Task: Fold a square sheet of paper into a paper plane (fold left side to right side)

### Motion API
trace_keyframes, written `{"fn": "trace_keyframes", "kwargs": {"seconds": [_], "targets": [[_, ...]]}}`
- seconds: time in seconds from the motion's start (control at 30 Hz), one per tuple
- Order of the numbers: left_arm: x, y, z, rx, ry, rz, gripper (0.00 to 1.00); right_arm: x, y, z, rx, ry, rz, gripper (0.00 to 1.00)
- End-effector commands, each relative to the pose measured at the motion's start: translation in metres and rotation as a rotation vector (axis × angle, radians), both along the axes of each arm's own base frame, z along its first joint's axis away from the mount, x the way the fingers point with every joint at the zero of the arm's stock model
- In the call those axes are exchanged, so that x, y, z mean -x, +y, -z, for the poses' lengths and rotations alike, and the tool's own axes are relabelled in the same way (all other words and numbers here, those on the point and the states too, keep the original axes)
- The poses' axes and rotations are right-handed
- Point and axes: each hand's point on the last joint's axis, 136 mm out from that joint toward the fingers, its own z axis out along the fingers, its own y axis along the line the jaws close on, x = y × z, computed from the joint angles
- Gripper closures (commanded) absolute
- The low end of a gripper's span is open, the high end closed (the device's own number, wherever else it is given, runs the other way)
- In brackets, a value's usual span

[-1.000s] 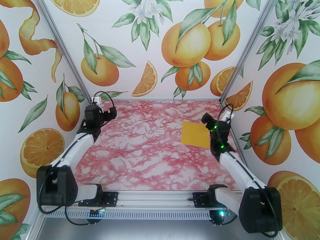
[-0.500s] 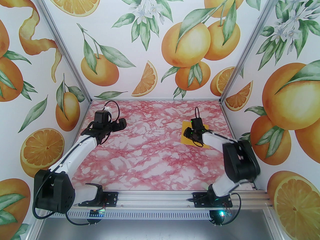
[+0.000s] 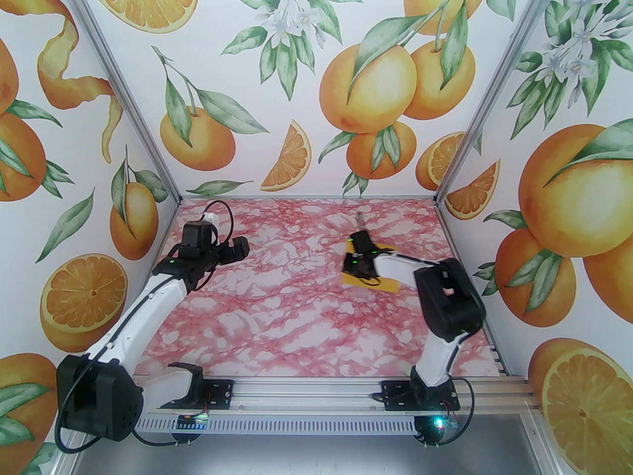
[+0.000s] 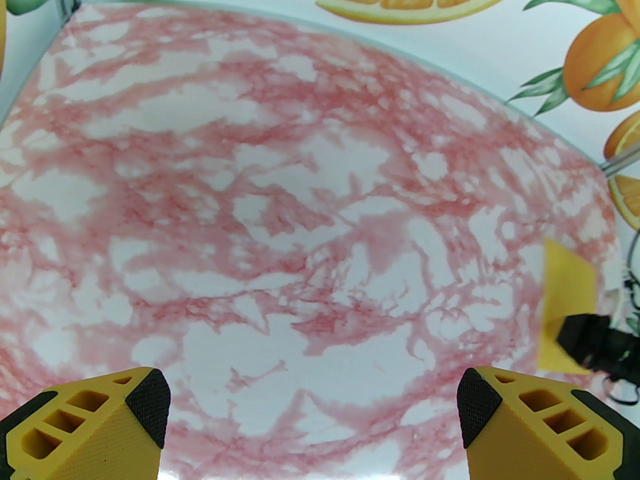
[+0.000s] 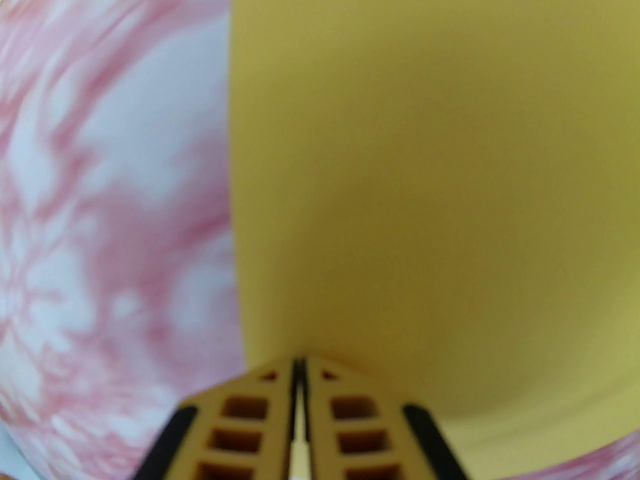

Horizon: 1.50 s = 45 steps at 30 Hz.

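Square sheet of paper (image 5: 425, 168) we slide left under closed right gripper (image 5: 299, 363); left gripper (image 4: 315, 398) spread wide; next, keep sliding gently.

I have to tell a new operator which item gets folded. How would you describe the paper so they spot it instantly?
Start at the pink marbled table and look to its far right part. There lies the square sheet of paper, with the closed tips of the right hand touching it. It is plain, flat and yellow-orange, unlike the printed oranges on the walls.
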Motion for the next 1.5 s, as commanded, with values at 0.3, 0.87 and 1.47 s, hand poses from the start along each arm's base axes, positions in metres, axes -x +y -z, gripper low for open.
{"fn": "trace_keyframes", "kwargs": {"seconds": [0.3, 0.87, 1.47], "targets": [[0.034, -0.004, 0.01, 0.05, 0.039, 0.012, 0.0, 0.049, 0.192, 0.001, -0.176, 0.08, -0.236, 0.88], [0.027, -0.11, 0.073, 0.28, 0.229, 0.098, 0.0, 0.005, 0.032, -0.056, 0.004, 0.019, -0.216, 0.59], [-0.016, -0.192, 0.15, 0.31, 0.41, 0.251, 0.15, 0.008, -0.005, 0.011, 0.093, 0.143, -0.221, 0.64]]}}
